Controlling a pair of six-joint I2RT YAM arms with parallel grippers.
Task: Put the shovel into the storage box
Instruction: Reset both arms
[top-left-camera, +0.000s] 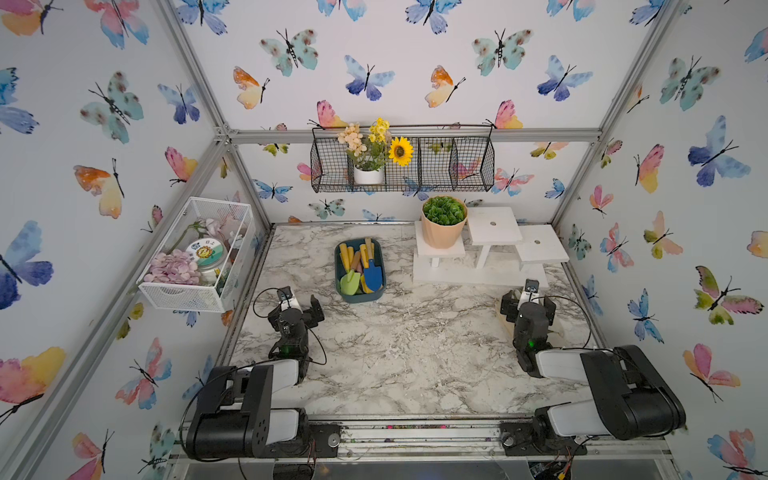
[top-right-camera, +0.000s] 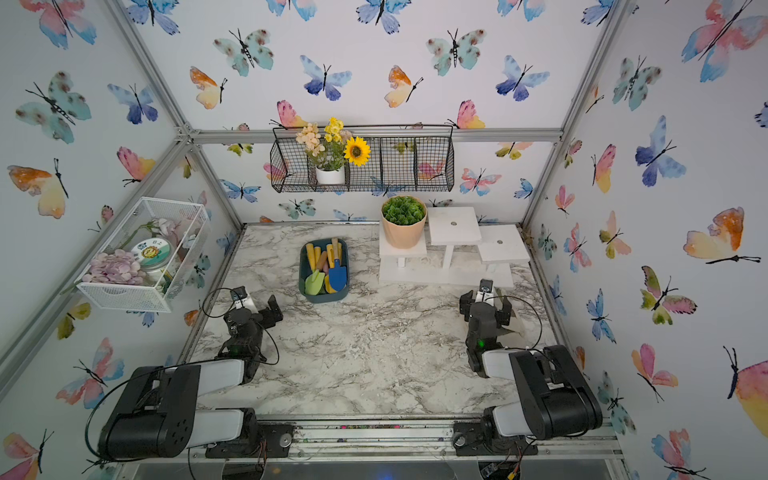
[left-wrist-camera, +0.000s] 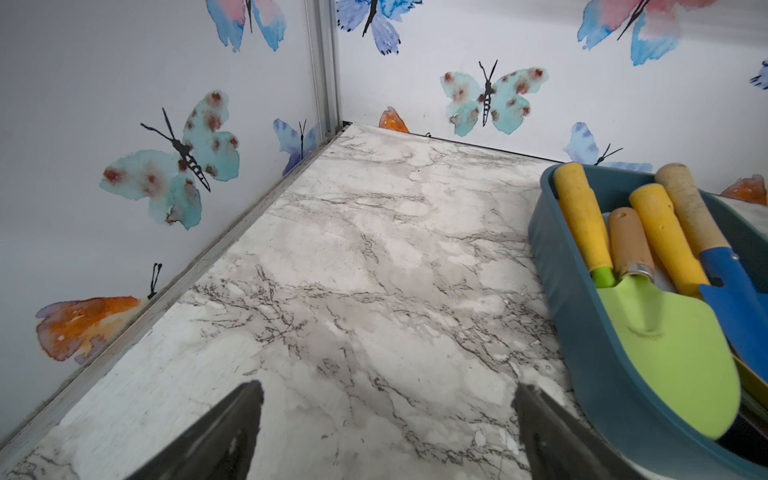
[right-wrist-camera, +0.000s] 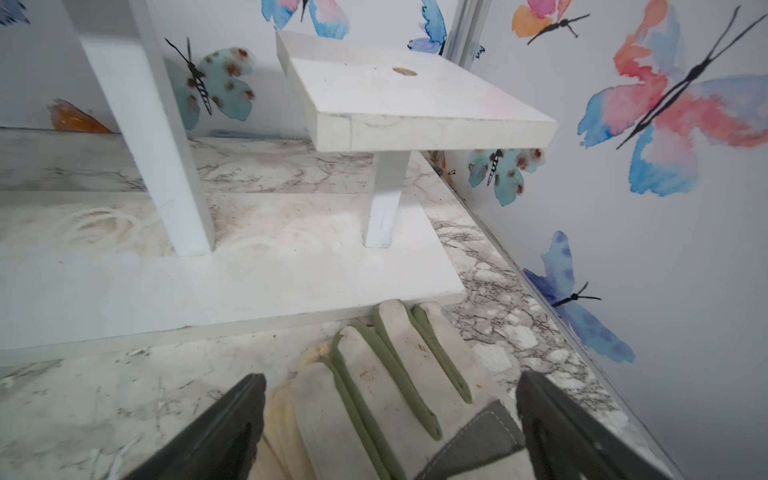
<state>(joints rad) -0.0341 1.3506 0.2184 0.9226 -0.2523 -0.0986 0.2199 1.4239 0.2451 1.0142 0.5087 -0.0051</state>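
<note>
Right fingers (right-wrist-camera: 216, 436) wide over glove (right-wrist-camera: 374, 395), clear only at wrist; left fingers (left-wrist-camera: 552, 440) wide.

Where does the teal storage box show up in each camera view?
Both top views: storage box sits picture-left of the plant pot.
Left wrist: storage box at the picture's right edge.
Right wrist: not in it.
Shared landmark: green shovel inside the box.
</note>
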